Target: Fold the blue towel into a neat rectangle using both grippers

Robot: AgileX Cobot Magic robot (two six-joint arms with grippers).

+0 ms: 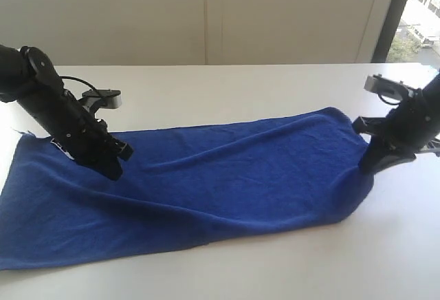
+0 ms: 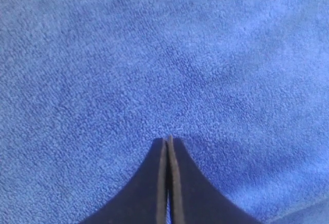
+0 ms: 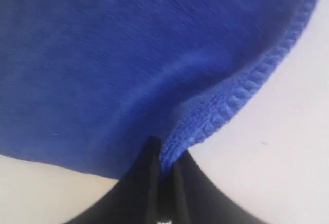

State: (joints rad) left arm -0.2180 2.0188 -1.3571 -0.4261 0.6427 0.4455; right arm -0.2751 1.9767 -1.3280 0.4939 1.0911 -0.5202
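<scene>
Fold of a terry cloth, grasp stage. The blue towel (image 1: 206, 183) lies spread lengthwise across the white tabletop (image 1: 275, 87), mostly flat with shallow ripples. Its right end is drawn up slightly off the surface where it is gripped.

The right hand (image 1: 368, 166) is clamped on the towel's end: the right wrist view shows the stitched hem (image 3: 241, 93) pinched between the two closed fingers, with bare tabletop beside it. The left hand (image 1: 113, 170) sits on the cloth near the far-left corner. Its fingers are pressed together, with the tips against the pile. No fold of cloth is visibly caught between them, so whether it grips or merely pins the towel cannot be told.

Judged step: the right end is secured and the first fold is about to start; no layer lies doubled over yet.

Judged next move: the right hand must lift its end clear and carry it across towards the left end. The grip must be firm enough that the hem does not slip. The left side needs to anchor the cloth so that the edges meet squarely.
</scene>
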